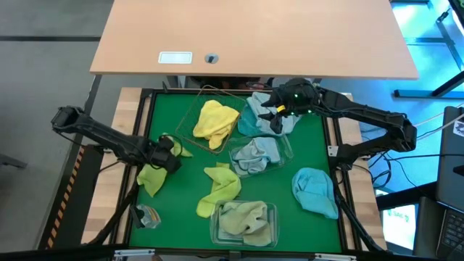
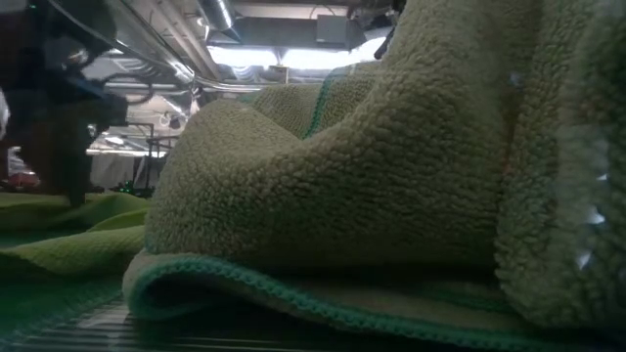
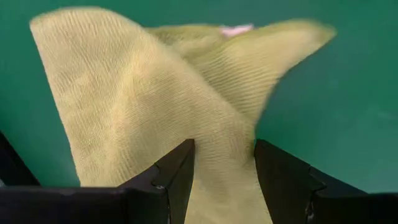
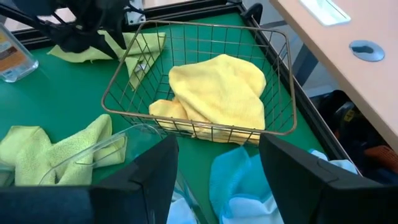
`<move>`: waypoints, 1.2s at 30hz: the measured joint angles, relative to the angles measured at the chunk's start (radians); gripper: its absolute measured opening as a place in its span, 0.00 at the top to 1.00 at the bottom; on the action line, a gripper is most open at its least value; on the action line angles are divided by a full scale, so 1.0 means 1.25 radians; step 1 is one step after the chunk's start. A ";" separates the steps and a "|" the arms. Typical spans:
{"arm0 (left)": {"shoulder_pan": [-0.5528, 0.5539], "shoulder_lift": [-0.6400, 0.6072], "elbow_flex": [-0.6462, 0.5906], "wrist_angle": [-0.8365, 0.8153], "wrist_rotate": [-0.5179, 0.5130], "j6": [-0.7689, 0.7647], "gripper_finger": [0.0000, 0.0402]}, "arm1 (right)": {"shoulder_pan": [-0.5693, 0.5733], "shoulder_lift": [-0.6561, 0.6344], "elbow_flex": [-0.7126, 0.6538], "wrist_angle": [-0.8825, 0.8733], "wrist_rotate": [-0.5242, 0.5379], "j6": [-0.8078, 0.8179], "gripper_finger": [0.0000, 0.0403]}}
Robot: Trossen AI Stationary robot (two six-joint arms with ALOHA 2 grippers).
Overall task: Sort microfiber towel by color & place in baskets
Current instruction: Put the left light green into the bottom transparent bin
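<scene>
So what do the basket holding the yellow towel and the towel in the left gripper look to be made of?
The basket looks like thin metal wire with a brownish finish: an open grid you can see the yellow towel through. The towel between the left gripper's fingers looks like soft lime-green microfiber, matte, with fine ribbed rows and limp folds; the exact fibre can't be told.

Even overhead light on the green mat (image 1: 181, 123), with soft shadows. Low view: dim, backlit by bright ceiling lamps (image 2: 293, 57), foreground olive towel (image 2: 391, 196) fairly sharp. Left wrist view: lime towel (image 3: 155, 112) edges soft.
</scene>
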 joint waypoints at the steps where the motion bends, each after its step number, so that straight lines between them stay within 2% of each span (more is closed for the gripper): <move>1: 0.000 0.000 -0.017 0.016 -0.002 0.000 0.60 | 0.000 0.000 0.000 0.000 0.000 0.000 0.44; 8: -0.001 -0.003 -0.125 0.165 -0.030 -0.002 0.60 | 0.000 0.000 0.000 -0.001 0.000 0.000 0.44; 12: -0.001 -0.002 -0.133 0.170 -0.035 -0.016 0.62 | 0.000 0.000 0.000 -0.004 0.000 0.000 0.44; 24: 0.000 -0.004 -0.135 0.193 -0.018 -0.020 0.96 | -0.001 0.000 0.000 -0.029 0.013 0.000 0.44; 30: 0.000 -0.017 -0.094 0.193 0.051 0.022 0.98 | -0.001 0.000 0.000 -0.029 0.030 0.000 0.44; 36: 0.000 -0.022 -0.014 0.185 0.068 0.095 0.99 | -0.001 0.000 0.000 -0.029 0.030 0.000 0.44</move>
